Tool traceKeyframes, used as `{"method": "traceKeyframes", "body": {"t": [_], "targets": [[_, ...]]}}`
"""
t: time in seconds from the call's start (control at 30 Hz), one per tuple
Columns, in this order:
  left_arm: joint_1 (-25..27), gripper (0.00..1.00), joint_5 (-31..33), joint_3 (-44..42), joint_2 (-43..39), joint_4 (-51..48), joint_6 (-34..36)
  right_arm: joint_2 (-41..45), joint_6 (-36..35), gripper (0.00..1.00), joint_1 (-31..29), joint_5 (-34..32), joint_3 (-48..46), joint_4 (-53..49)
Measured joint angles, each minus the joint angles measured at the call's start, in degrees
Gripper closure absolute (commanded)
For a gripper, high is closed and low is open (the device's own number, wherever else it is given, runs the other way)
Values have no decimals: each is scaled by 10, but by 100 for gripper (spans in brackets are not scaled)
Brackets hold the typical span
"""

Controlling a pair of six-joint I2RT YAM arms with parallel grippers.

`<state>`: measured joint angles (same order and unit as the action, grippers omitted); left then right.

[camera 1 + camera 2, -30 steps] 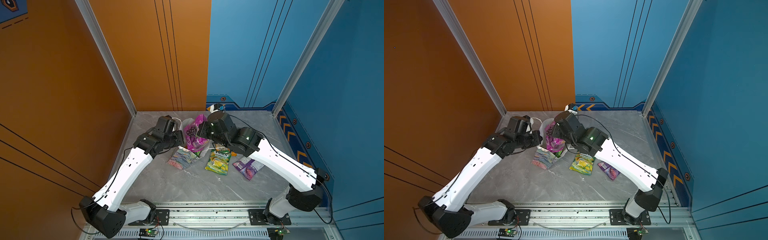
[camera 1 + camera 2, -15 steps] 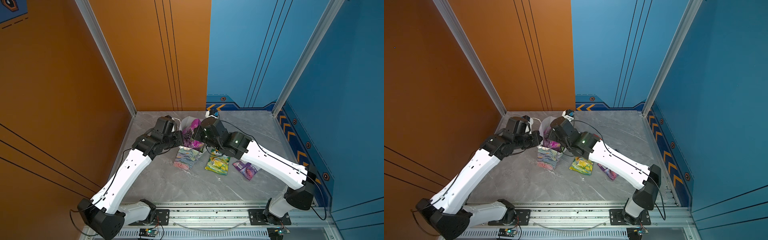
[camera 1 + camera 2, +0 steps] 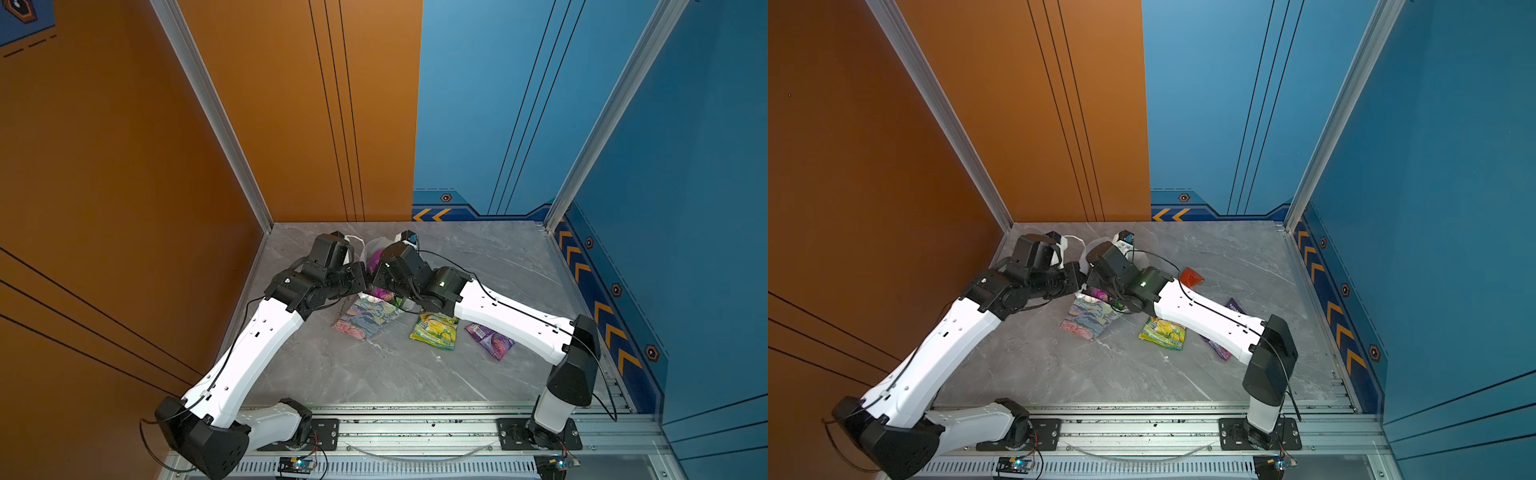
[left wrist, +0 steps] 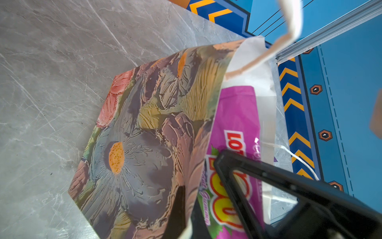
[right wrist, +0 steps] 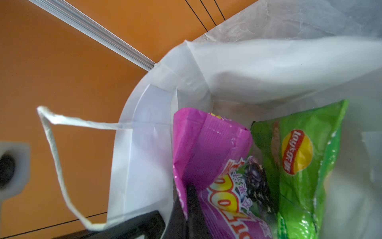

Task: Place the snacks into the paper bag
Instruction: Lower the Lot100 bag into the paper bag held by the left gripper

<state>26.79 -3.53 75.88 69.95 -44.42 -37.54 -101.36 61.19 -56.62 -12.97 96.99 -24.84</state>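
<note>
- The paper bag (image 3: pixel 365 320) is stood on the gray counter (image 3: pixel 374 374), toward the back left, between the two wrists; it is seen in both top views (image 3: pixel 1090 318).
- Floral outside is shown in the left wrist view (image 4: pixel 144 144), white inside in the right wrist view (image 5: pixel 144 144); the mouth is open.
- One cord handle (image 5: pixel 53 149) is hung loose outside the rim.
- A magenta packet (image 5: pixel 206 149) is seen partway inside the bag, its top edge poking above the rim (image 4: pixel 235 115).
- A green packet (image 5: pixel 299 165) is lodged inside the bag, touching the magenta one.
- The right fingers (image 5: pixel 193 211) are pressed together on the magenta packet, down in the bag mouth.
- The left fingers (image 4: pixel 330 207) are pinched on the bag's wall at the rim, one outside, one inside.
- A yellow-green packet (image 3: pixel 434 330) is laid flat on the counter just beside the bag, partly under the right arm.
- A purple packet (image 3: pixel 490 343) is laid near it, farther right, partly covered by the arm.
- A red packet (image 3: pixel 1191 276) is seen in a top view behind the right arm, apart from the bag.
</note>
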Motion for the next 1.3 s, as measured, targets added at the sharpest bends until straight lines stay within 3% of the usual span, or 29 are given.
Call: {"method": "traceKeyframes", "body": {"t": [0.53,0.7,1.0,1.3], "targets": [[0,100,0,-5,0,-3,2,-40,21,100,14,38,10,28],[0,100,0,-5,0,-3,2,-10,43,100,28,51,-49,76],[0,100,-7,-5,0,10,2,68,65,100,46,22,-100,116],[0,100,-14,-6,0,14,2,15,94,100,45,8,-95,139]]}}
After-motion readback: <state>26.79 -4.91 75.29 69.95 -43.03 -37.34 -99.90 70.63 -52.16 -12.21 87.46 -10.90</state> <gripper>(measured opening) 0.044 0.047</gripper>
